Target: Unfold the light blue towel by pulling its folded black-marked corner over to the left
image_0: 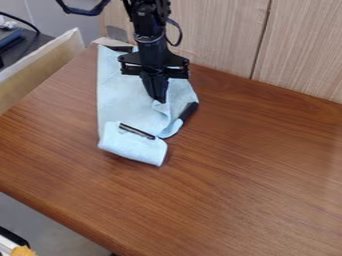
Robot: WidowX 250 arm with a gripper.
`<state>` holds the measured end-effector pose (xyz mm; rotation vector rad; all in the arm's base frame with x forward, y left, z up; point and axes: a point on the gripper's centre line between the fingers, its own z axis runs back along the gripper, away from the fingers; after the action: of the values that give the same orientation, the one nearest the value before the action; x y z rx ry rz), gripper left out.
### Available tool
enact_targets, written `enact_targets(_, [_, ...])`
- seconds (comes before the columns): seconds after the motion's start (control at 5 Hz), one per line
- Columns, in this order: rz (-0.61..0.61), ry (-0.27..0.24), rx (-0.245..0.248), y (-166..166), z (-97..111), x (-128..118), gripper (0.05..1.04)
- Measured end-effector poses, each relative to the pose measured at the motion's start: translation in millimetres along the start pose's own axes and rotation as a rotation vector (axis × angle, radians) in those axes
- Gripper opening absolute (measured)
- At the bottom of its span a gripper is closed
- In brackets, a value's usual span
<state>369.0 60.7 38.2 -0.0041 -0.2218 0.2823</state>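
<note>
1. Nearest, at the lower left corner, an orange item (23, 251) shows beyond the front edge of the brown wooden table (234, 185).
2. Farther in, the near end of the light blue cloth (120, 100) is folded over on itself; a slim dark bar (137, 131) lies slanted across this fold.
3. Just beyond, at the cloth's right side, sits a black piece (189, 111); it touches the cloth's edge.
4. The cloth lies on the far left part of the table, longer than wide, creased below the black gripper (160, 101); the gripper points down, its fingers clenched together on a small raised pinch of the cloth.
5. At the cloth's far end is another dark piece (121, 49), partly hidden; behind the table stand pale wood-grain panels (220, 35); a light-coloured board (43, 64) runs along the left.
</note>
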Motion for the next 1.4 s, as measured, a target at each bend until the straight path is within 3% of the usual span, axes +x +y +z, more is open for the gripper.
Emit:
enact_targets(0.4, [0.01, -0.084, -0.012, 2.8, 34.5, 5.5, 0.055])
enact_targets(0.8, [0.072, -0.173, -0.031, 28.1, 78.6, -3.4, 0.055])
enact_targets(1.0, [0.115, -0.211, -0.019, 48.8, 99.0, -18.4, 0.055])
enact_targets(1.4, [0.192, -0.217, -0.037, 90.0, 109.4, -64.6, 0.055])
